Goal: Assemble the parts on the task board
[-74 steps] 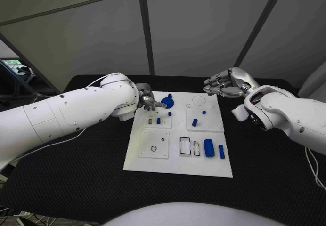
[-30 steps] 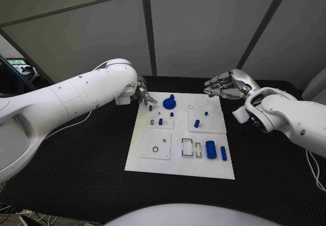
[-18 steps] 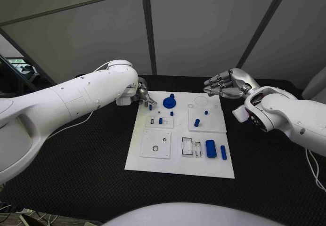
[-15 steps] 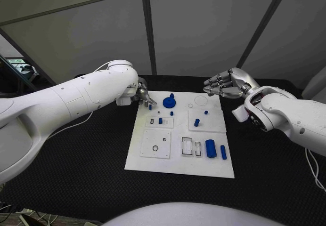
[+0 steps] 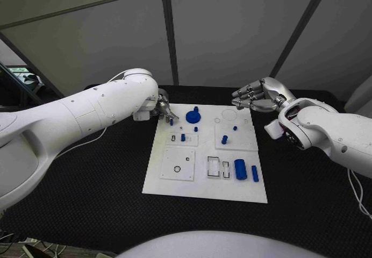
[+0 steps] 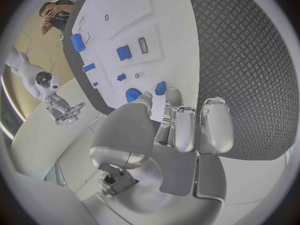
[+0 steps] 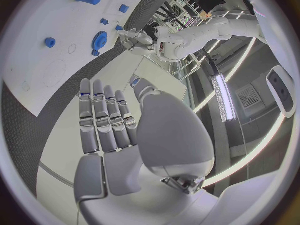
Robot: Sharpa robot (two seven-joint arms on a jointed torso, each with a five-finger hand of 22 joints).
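One task board (image 5: 203,185), several blue parts (image 5: 238,169), two hands

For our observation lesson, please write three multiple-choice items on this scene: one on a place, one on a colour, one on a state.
1. The largest cylinder lies: A) on the task board; B) on the floor; C) in a robot hand.
2. The small parts are: A) red; B) blue; C) green.
3. The right robot hand: A) grips a part; B) presses the board; C) holds nothing.
Answers: 1A, it rests near the board's near right corner; 2B, every piece is blue; 3C, its fingers are empty.
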